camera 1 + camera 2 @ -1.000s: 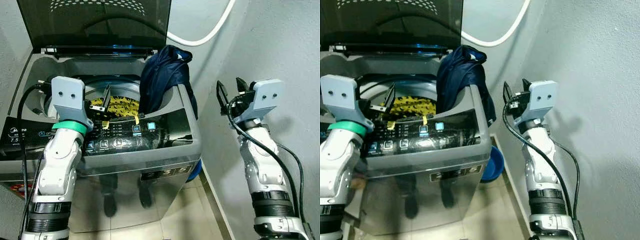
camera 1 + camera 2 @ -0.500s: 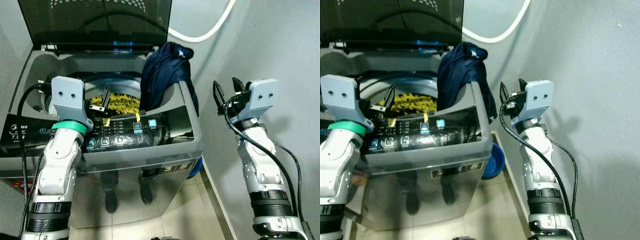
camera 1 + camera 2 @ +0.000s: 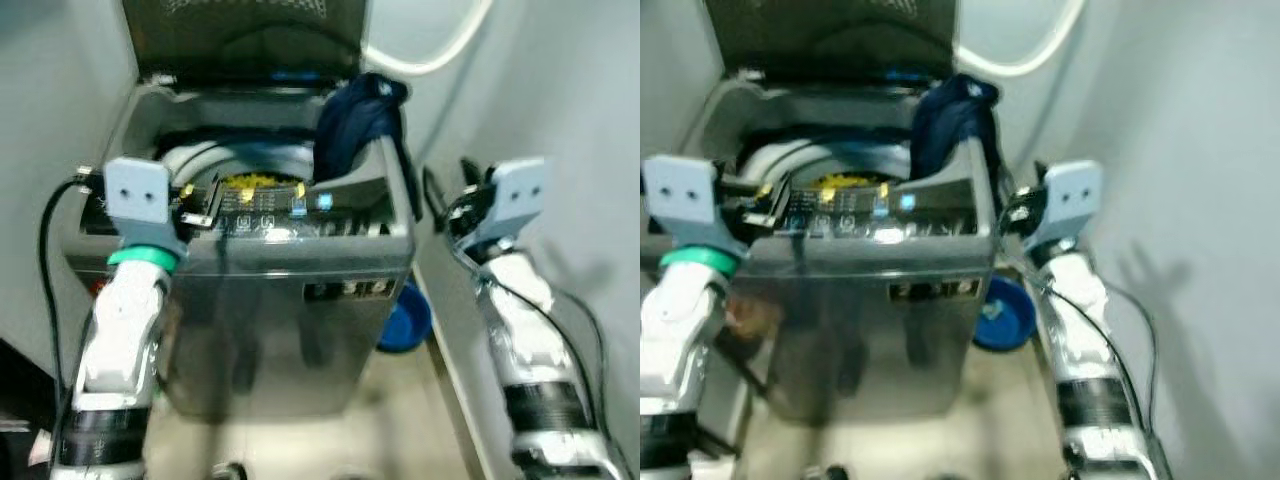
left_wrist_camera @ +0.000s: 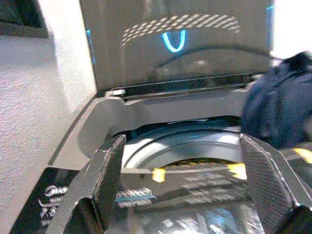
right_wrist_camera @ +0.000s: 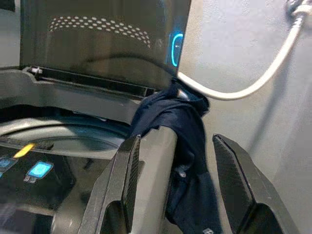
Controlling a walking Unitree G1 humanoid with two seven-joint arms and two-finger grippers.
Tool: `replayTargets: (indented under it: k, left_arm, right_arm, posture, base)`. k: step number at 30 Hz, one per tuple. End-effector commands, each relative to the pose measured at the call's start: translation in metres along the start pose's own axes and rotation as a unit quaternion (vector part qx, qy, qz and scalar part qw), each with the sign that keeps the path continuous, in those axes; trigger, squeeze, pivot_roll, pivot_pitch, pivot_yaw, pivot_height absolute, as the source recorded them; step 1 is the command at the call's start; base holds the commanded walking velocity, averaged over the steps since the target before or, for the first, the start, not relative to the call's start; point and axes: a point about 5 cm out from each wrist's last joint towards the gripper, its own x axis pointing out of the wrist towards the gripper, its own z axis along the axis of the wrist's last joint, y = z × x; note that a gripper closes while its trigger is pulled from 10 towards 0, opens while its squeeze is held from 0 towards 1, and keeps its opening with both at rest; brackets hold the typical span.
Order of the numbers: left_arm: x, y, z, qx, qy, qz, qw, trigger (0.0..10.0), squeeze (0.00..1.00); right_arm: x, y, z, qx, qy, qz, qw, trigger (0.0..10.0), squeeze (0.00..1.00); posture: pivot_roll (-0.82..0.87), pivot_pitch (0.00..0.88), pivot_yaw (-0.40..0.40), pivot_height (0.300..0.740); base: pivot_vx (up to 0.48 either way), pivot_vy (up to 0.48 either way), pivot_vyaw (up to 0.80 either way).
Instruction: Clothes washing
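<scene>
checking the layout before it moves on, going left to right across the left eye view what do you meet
left gripper held open over the control panel → yellow patterned laundry in the drum → dark navy garment draped over the grey top-loading washing machine's right rim → right gripper, open beside the machine

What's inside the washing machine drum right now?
Inside the grey top-loading washing machine, a yellow-and-black patterned cloth shows; the drum's depths are hidden. A dark navy garment drapes over its right rim.

Silver arms, green-ringed left wrist (image 3: 139, 257), black cables.
</scene>
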Motion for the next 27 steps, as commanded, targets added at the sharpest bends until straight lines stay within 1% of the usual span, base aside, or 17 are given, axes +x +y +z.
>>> replayTargets:
  k: [1,4,10,15,21,27]
  left_arm:
    - [-0.002,0.000,-0.002,0.007,0.006,-0.001,1.000,10.0,0.00]
    - [-0.002,0.000,-0.002,0.006,0.006,-0.001,1.000,10.0,0.00]
    - [-0.001,0.000,-0.002,0.005,0.006,-0.001,1.000,10.0,0.00]
    - [0.000,-0.003,-0.002,0.003,0.008,-0.005,1.000,10.0,0.00]
    - [0.000,-0.010,-0.002,0.007,0.009,-0.022,1.000,10.0,0.00]
    - [0.000,-0.015,-0.003,-0.001,0.011,-0.028,1.000,10.0,0.00]
  right_arm:
    - [-0.001,-0.001,-0.001,-0.003,0.004,-0.001,1.000,10.0,0.00]
    - [-0.001,-0.001,-0.001,-0.011,0.005,0.002,1.000,10.0,0.00]
    - [-0.001,-0.001,-0.002,-0.012,0.007,0.005,1.000,10.0,0.00]
    - [-0.002,0.001,-0.002,-0.011,0.008,0.012,1.000,10.0,0.00]
    - [-0.001,0.001,-0.003,-0.010,0.009,0.013,1.000,10.0,0.00]
    - [-0.002,0.001,-0.003,-0.010,0.010,0.018,1.000,10.0,0.00]
  posture:
    - [0.04,0.000,-0.031,0.740]
    - [0.04,0.000,-0.030,0.740]
    - [0.04,0.000,-0.030,0.740]
    - [0.04,0.000,-0.030,0.740]
    - [0.04,0.000,-0.030,0.740]
    - [0.03,0.000,-0.030,0.740]
  base:
    - [-0.412,0.000,0.80]
    - [-0.412,0.000,0.80]
    - [-0.365,0.000,0.80]
    - [0.000,0.000,0.79]
    - [0.000,0.000,0.79]
    - [0.000,0.000,0.78]
